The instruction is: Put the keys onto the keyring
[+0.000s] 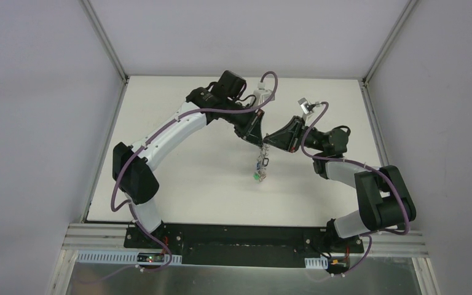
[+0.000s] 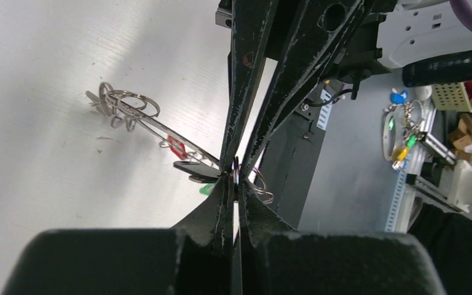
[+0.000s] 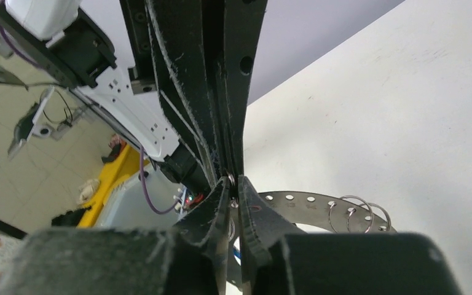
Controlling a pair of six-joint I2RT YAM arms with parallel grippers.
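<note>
Now my left gripper [image 2: 236, 184] and my right gripper [image 3: 233, 186] meet tip to tip over the middle of the table [image 1: 190, 184].

My left fingers are pressed tight together. They pinch the keyring [image 2: 160, 128] at one end. The keyring looks like a thin grey metal band with little holes along it.

My right gripper points at the same spot from the other side. Its fingers are almost together, with only a thin gap between them. A small shiny bit sits at their tips. I cannot tell if they squeeze it or just touch it.

In my left camera the keyring runs away from my fingers to the left, over the white table. A red tag [image 2: 177, 147] sits on it. Some wire rings [image 2: 129, 101] are bunched at its far end.

In my right camera the band curves off to the right with more rings on it.

From above, the keys [image 1: 260, 163] show as a small bunch just beside the tips, on the side of the near edge. A green tag [image 1: 257, 177] is at the bottom of the bunch. I cannot tell if the bunch touches the table.
</note>
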